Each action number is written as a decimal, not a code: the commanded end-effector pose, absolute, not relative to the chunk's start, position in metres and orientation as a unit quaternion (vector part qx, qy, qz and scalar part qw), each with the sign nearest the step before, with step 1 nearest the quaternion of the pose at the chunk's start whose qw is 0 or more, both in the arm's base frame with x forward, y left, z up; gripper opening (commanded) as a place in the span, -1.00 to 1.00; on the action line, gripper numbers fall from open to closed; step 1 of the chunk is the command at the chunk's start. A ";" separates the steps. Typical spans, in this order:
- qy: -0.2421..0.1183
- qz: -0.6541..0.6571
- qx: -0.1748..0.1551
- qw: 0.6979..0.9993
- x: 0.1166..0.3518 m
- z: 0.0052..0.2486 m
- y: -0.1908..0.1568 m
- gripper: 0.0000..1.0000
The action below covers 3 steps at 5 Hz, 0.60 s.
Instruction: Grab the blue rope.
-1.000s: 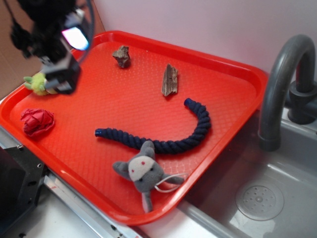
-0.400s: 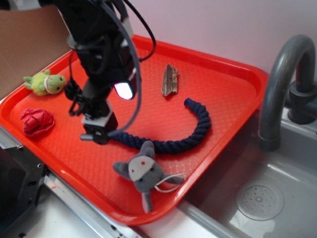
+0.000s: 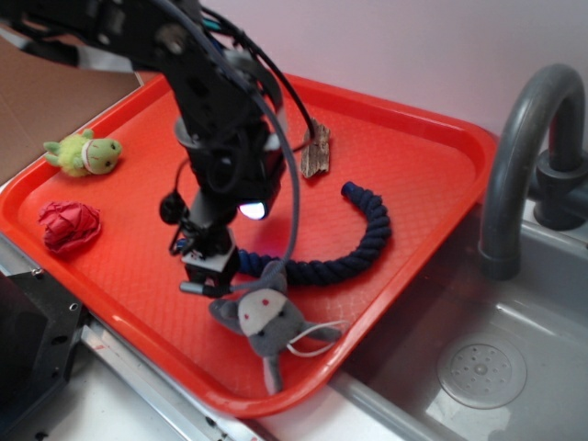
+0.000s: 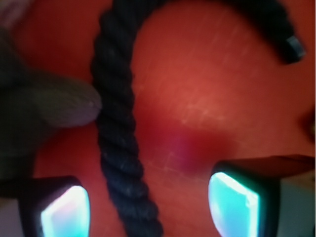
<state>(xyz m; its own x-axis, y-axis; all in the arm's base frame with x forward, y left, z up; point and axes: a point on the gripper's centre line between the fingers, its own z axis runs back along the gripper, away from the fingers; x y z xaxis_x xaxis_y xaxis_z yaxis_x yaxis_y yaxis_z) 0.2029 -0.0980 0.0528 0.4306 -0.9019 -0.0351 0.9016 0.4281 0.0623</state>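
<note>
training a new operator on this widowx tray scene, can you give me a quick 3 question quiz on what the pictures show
1. True or false: in the wrist view the thick dark navy twisted rope runs between the two fingertips of the black gripper, nearer one pad than the other.
2. Multiple choice: what lies right beside the rope on the red plastic tray, close to the gripper? A) the small green plush toy B) the grey plush animal toy C) the crumpled red cloth ball
3. Fill in: the gripper's jaws are ____.

Key: 1 true; 2 B; 3 open, with the pads standing apart on either side of the rope and tray showing between them.
</note>
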 end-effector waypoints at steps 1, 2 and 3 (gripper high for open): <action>-0.007 -0.565 0.037 0.824 0.193 0.041 -0.109 1.00; -0.016 -0.578 0.055 0.814 0.185 0.039 -0.113 -1.00; -0.018 -0.578 0.066 0.813 0.185 0.040 -0.114 -1.00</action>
